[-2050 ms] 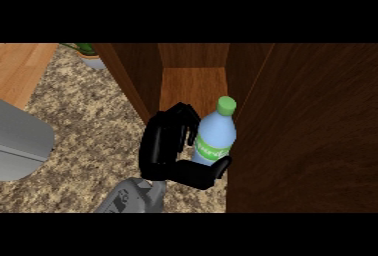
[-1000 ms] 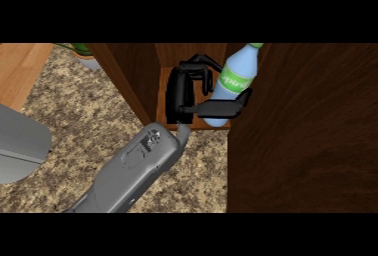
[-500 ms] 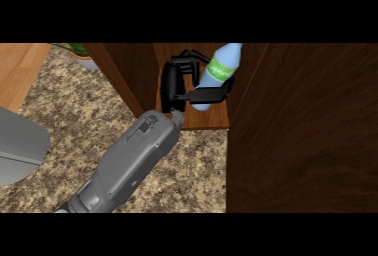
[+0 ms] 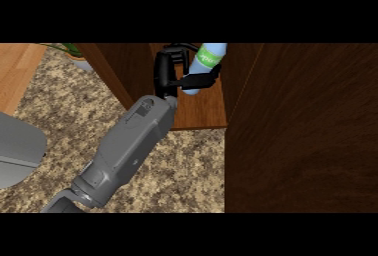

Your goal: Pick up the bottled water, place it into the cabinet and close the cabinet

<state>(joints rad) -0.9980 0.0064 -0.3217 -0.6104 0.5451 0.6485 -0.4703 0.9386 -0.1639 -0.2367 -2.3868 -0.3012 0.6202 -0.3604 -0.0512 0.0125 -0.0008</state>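
The left hand is grasping the bottle, fingers curled round its far side and thumb hooked across its near side. The bottle sits just right of the palm, tilted with its top leaning away and to the right, inside the open cabinet. Its cap is cut off at the view's upper edge. Whether its base touches the shelf below the hand cannot be told.

Close on the hand's left stands the cabinet's dark side wall. On the bottle's far side, right of the hand, a broad dark wooden panel fills the view. The grey forearm slants in from lower left over the speckled counter and across the shelf's front edge.

Well left of the hand, a plant shows past the cabinet wall. Beyond it lies a strip of pale wood. A rounded grey object lies at the left edge, beside the forearm.

The bottle's green label bears white writing too small to read
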